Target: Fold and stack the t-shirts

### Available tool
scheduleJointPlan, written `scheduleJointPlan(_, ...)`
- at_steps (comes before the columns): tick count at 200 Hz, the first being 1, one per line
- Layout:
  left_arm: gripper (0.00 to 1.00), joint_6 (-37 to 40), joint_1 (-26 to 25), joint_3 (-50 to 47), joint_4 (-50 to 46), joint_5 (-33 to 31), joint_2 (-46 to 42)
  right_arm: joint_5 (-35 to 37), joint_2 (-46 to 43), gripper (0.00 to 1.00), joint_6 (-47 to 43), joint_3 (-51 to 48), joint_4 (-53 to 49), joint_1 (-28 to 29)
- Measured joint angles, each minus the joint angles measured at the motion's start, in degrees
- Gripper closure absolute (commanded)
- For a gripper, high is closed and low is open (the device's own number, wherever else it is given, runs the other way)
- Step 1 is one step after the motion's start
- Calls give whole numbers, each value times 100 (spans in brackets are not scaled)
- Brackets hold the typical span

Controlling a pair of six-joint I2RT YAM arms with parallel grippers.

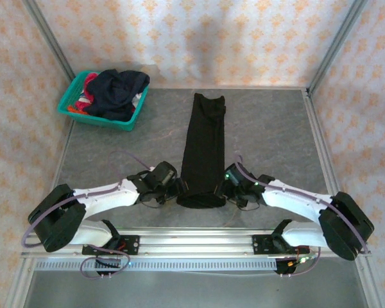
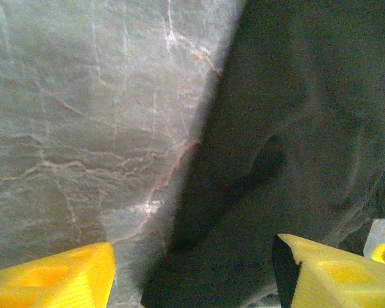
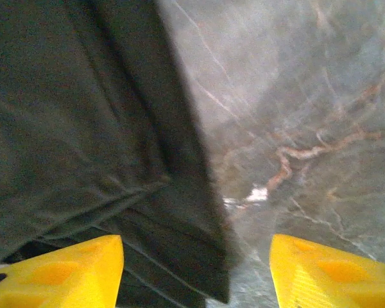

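The black cloth t-shirt [image 1: 203, 147], folded into a long narrow strip, lies flat on the grey marbled tabletop [image 1: 276, 141]. Its near end sits between the two claws, and the rest stretches straight away from them.

The left claw [image 1: 178, 190] is at the strip's left edge, low over the tabletop, with its jaws spread wide. In its wrist view, the left claw [image 2: 192, 282] straddles that edge. One yellow finger [image 2: 51, 276] is over bare tabletop. The other [image 2: 333, 273] is over the black t-shirt [image 2: 295, 160]. The cloth between them is loose, not pinched.

The right claw [image 1: 228, 187] mirrors this at the strip's right edge, its jaws also spread apart. In its own view, the right claw [image 3: 196, 276] has the layered folded edge of the black t-shirt [image 3: 70, 128] running between its fingers. The cloth lies on the inner side and bare tabletop on the outer side. Nothing is gripped.

Well beyond the left claw, off to its left, stands a teal plastic basket [image 1: 69, 102]. It holds a crumpled dark navy t-shirt [image 1: 119, 90] and a red-pink garment [image 1: 90, 80] heaped inside.
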Motion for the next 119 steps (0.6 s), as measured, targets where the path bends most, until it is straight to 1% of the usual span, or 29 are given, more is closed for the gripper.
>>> scheduleJointPlan(5, 36, -22, -24, 0, 13, 11, 13, -48, 0, 44, 61, -44, 33, 0)
scheduleJointPlan(19, 39, -44, -92, 0, 87, 68, 94, -157, 13, 51, 155, -66, 131, 0)
scheduleJointPlan(39, 40, -68, -144, -2, 168, 136, 264, -267, 96, 58, 229, -63, 352, 0)
scheduleJointPlan(76, 48, -90, -144, -7, 166, 111, 310, -378, 319, 67, 291, -63, 601, 0)
scheduleJointPlan(104, 61, -129, -140, -52, 160, 48, 345, -404, 358, 73, 350, -72, 732, 0)
scheduleJointPlan(119, 73, -140, -140, -55, 90, 11, 374, -411, 358, 79, 372, -74, 767, 0)
